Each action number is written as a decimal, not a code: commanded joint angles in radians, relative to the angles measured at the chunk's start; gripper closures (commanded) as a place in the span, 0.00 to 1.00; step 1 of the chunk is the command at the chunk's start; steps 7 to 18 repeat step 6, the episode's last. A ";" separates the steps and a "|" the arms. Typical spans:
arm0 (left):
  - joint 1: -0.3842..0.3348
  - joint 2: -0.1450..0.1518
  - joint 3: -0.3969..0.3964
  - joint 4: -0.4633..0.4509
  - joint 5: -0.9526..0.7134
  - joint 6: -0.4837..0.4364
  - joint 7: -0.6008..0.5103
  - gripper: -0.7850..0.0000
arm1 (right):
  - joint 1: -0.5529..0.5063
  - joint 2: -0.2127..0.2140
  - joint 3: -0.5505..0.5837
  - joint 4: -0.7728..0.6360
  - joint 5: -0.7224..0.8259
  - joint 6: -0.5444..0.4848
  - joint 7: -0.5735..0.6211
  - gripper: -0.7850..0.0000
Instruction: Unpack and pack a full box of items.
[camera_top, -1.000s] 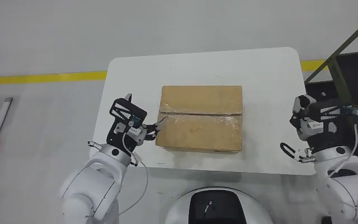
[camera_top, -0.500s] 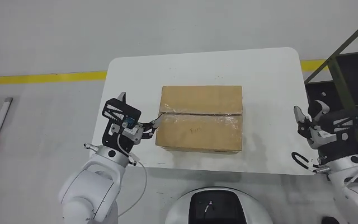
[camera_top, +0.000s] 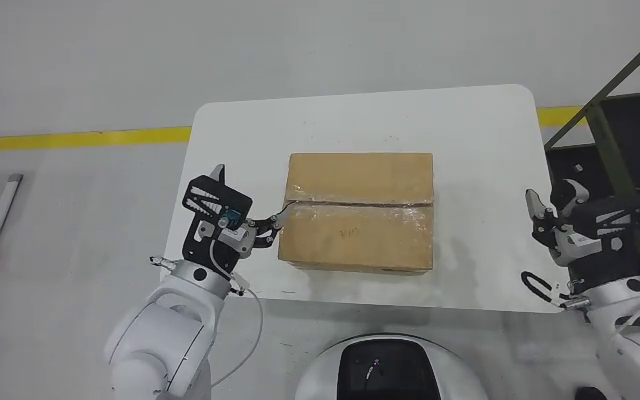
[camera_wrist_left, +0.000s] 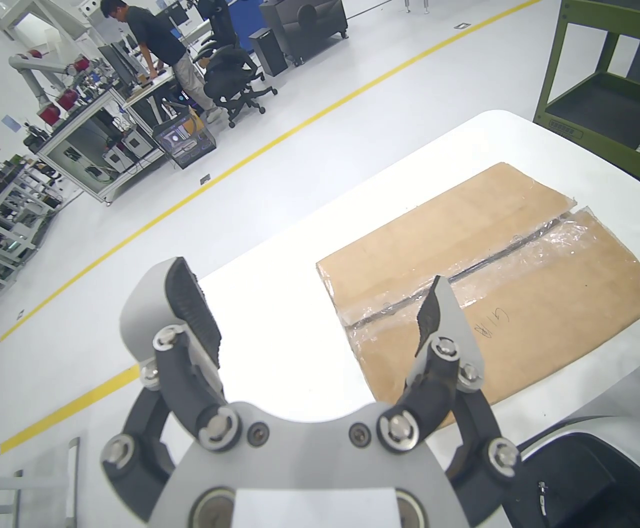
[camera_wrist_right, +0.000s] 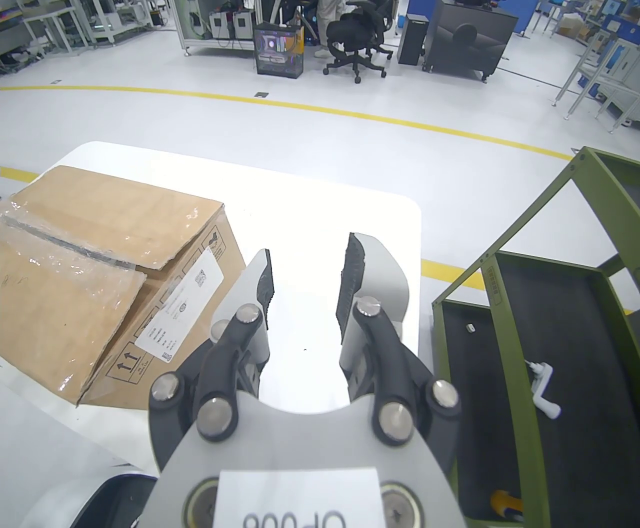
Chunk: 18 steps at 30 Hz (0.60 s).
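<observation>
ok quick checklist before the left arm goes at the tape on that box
1. Left gripper open: ok.
2. One of its fingertips at the end of the box, by the seam: ok. Touching: cannot tell.
3. Box flaps free to lift: ok, clear tape is slit along the seam.
4. Right gripper open and apart from the box: ok.
5. Box flat on the table: ok.

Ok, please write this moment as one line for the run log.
box: closed, tape slit, on table | left gripper: open, at box end by seam | right gripper: open, empty, at table edge
</observation>
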 joint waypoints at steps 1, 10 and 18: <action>0.000 0.000 0.000 0.000 0.000 0.000 0.000 0.00 | 0.000 0.000 0.000 0.000 0.000 0.000 0.000 0.58; 0.000 0.000 0.000 0.000 0.000 0.000 0.000 0.00 | 0.000 0.000 0.000 0.000 0.000 0.000 0.000 0.58; 0.000 0.000 0.000 0.000 0.000 0.000 0.000 0.00 | 0.000 0.000 0.000 0.000 0.000 0.000 0.000 0.58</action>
